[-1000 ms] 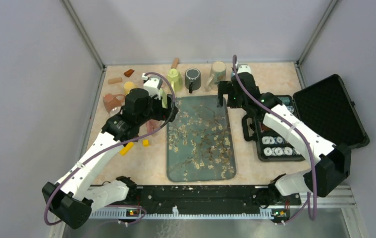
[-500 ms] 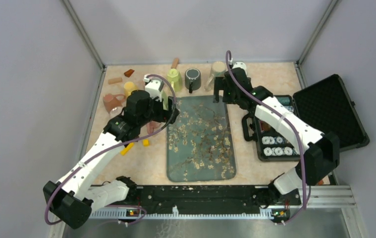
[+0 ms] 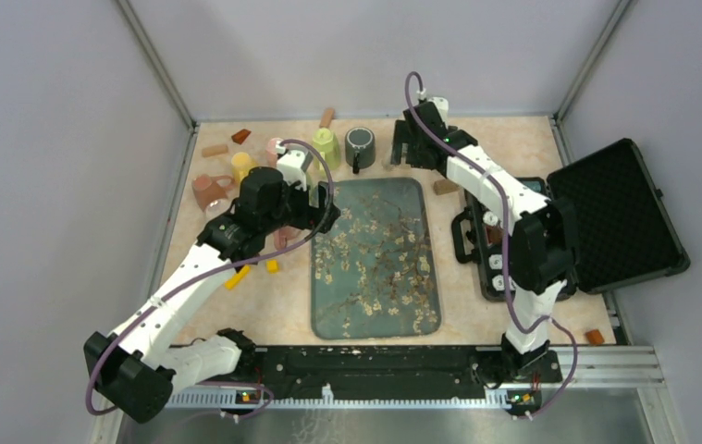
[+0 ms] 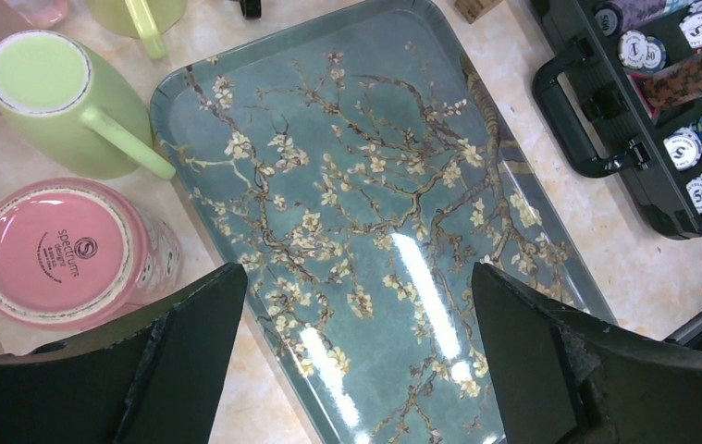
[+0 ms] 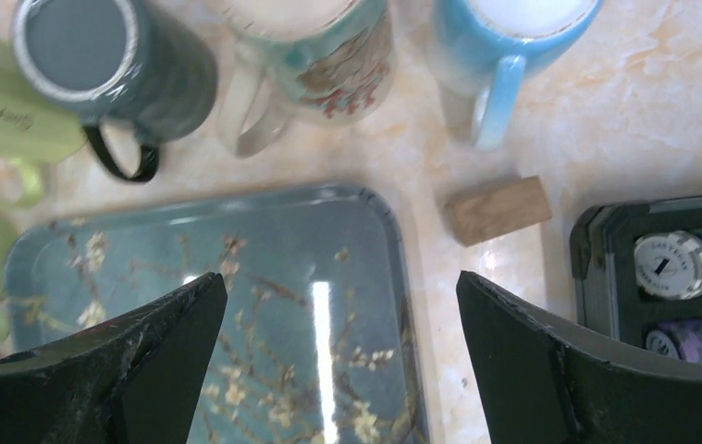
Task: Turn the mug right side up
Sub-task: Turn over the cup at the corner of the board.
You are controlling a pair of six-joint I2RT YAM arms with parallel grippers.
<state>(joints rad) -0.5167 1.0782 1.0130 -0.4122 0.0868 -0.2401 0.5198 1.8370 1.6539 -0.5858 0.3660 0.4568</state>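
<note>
Over the tray's left edge: the left pincer point(image 4: 356, 277) hangs wide and empty above the tray point(image 4: 375, 166). A pink mug point(image 4: 55, 254) stands base-up just to its left.
Far part of the surface: the right pincer point(image 5: 339, 282) hovers wide and empty, just near of a row of mugs on the surface point(image 5: 606, 111).
Task mug: by my judgement the floral mug point(image 5: 319, 46), just far of the tray's far right corner. The dark grey mug point(image 5: 106, 65) is on its left and the blue mug point(image 5: 504, 37) on its right. It seems mouth-down, but its top is cropped.
Key relation: the floral mug lies straight ahead of the right pincer, lined up with the gap. Its long axis is vertical and its handle points near-left. The right pincer is by far the nearer.
Change: the right pincer has swung from the tray's far right corner out to the mug row. It now hides the floral mug from above and has uncovered a wooden block point(image 5: 498, 210). The left pincer has hardly shifted.
</note>
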